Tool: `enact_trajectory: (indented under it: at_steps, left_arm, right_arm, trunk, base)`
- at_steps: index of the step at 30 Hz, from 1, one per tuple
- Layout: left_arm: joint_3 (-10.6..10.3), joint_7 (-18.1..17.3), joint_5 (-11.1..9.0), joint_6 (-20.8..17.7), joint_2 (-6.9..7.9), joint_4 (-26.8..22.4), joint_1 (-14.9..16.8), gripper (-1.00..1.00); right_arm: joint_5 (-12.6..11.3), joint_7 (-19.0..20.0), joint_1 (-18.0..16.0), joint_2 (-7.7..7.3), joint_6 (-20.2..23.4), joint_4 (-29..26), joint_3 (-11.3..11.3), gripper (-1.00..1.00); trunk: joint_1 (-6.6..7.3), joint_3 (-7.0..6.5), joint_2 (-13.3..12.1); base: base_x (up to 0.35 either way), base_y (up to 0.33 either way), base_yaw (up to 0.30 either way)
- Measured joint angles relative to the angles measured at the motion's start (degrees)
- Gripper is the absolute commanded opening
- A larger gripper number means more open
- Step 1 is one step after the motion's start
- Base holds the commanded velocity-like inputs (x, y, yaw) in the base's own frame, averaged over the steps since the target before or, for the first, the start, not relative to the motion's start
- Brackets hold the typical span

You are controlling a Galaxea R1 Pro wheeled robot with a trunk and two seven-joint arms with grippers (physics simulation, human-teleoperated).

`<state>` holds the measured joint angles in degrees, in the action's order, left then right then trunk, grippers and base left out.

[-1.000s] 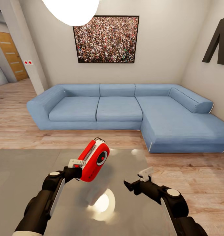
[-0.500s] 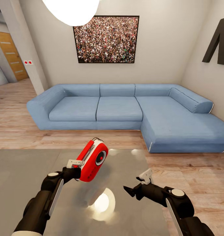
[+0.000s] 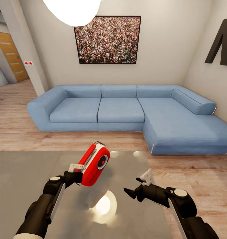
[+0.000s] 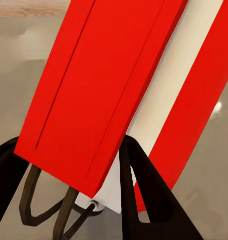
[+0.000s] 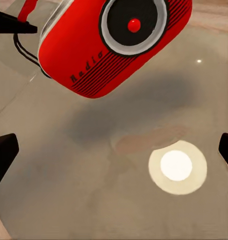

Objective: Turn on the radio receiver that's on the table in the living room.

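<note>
Head view — left gripper [image 3: 76,171] clamps the radio receiver [image 3: 95,164], holding it tilted above the table [image 3: 20,179]; right gripper [image 3: 140,187] hangs spread and empty nearby.
Best, I judge, to keep the left hold steady and bring one right fingertip squarely onto the dial's centre — a glancing push could twist the radio. It looks rounded and red, white-sided, with a grey-ringed dial [image 5: 134,22] showing a red centre.

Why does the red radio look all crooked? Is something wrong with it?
It isn't standing on the table. The left gripper grips the radio receiver and holds it up in the air, tilted, with its shadow on the glossy top below. The centre of its dial is red. Nothing looks broken or spilled.
</note>
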<state>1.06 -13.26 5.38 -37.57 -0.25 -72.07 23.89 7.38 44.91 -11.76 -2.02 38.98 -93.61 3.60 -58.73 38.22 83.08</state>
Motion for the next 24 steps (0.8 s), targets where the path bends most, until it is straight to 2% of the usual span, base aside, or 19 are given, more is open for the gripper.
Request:
enact_trajectory:
  at_steps: [6, 13, 23, 24]
  left_arm:
    - [0.01, -0.06, 0.12, 3.42, 0.18, 0.09, 0.01, -1.00]
    - [-0.02, -0.08, 0.10, 4.01, 1.21, 0.82, -0.07, -1.00]
    - [-0.03, -0.08, 0.24, 5.10, 1.99, 4.37, -0.17, -1.00]
    - [-0.05, -0.10, -0.02, 6.39, 2.06, 6.30, -0.18, -1.00]
  right_arm:
    - [0.02, 0.00, -0.99, 0.03, -0.12, -0.02, 0.00, 1.00]
    - [0.02, -0.05, -1.14, 0.01, -0.13, -0.03, 0.00, 1.00]
    - [0.05, -0.17, -1.29, 0.03, -0.13, -0.03, 0.00, 1.00]
    - [0.08, -0.24, -1.32, 0.05, -0.13, -0.05, 0.00, 1.00]
  trunk:
    - [0.00, 0.00, 0.00]
    - [0.00, 0.00, 0.00]
    - [0.00, 0.00, 0.00]
    - [0.00, 0.00, 0.00]
  base:
    - [0.000, 0.000, 0.000]
    - [0.000, 0.000, 0.000]
    - [0.000, 0.000, 0.000]
    - [0.000, 0.000, 0.000]
